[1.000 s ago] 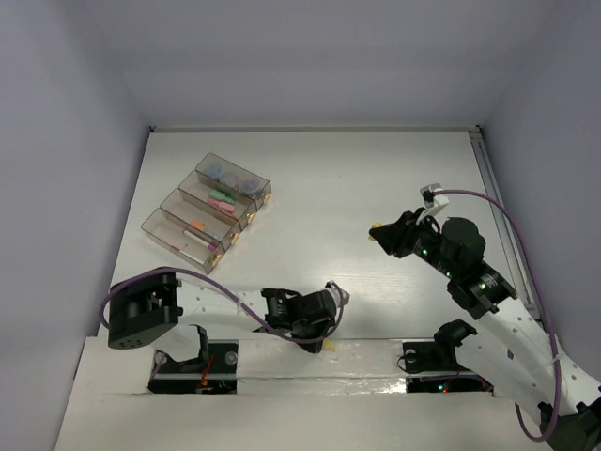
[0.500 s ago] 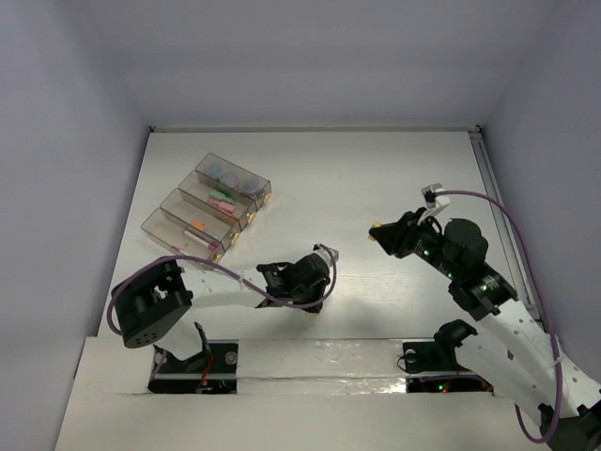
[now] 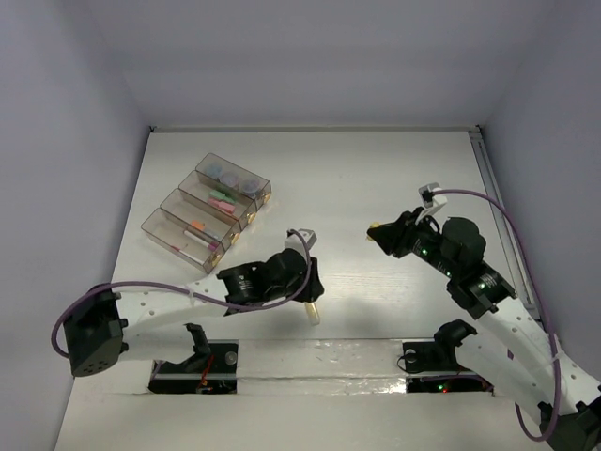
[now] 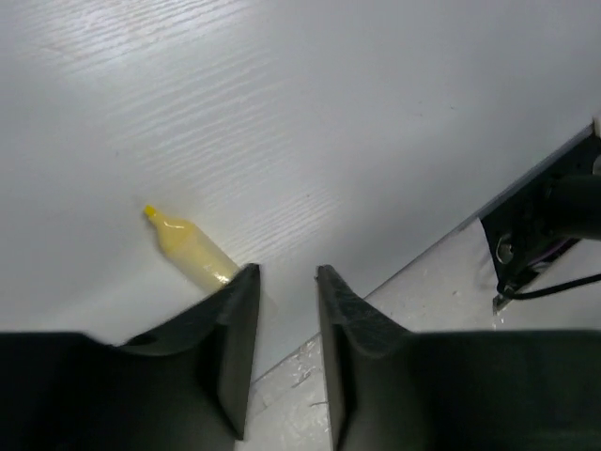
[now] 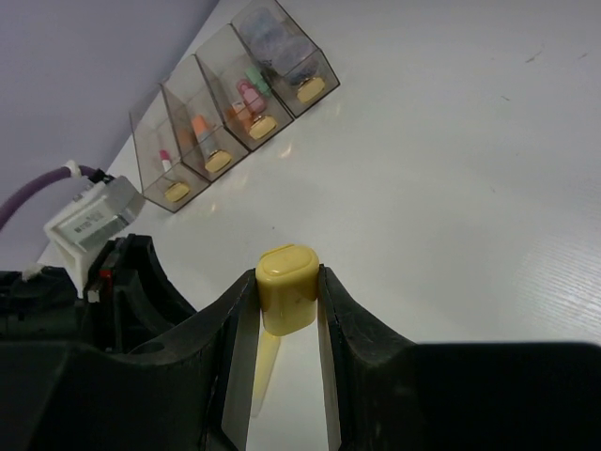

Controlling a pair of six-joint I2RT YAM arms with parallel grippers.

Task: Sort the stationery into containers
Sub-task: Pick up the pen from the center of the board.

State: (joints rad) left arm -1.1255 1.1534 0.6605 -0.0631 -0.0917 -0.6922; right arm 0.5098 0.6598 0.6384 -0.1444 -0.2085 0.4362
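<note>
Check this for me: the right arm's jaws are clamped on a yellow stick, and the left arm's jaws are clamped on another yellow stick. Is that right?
Not quite. The left jaws hold nothing: the left wrist view shows them apart and empty, with the second yellow stick lying on the table beside them. The right jaws are indeed clamped on a yellow stick.

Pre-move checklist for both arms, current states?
1. Right pincer gripping the held yellow stick: ok, clamped between both fingers.
2. Left pincer empty: ok, jaws apart, nothing between.
3. Loose yellow stick centred between the left jaws: not ok, it lies on the table outside them.
4. Containers side by side in a row: ok.
5. Container meant for yellow: cannot tell.
</note>
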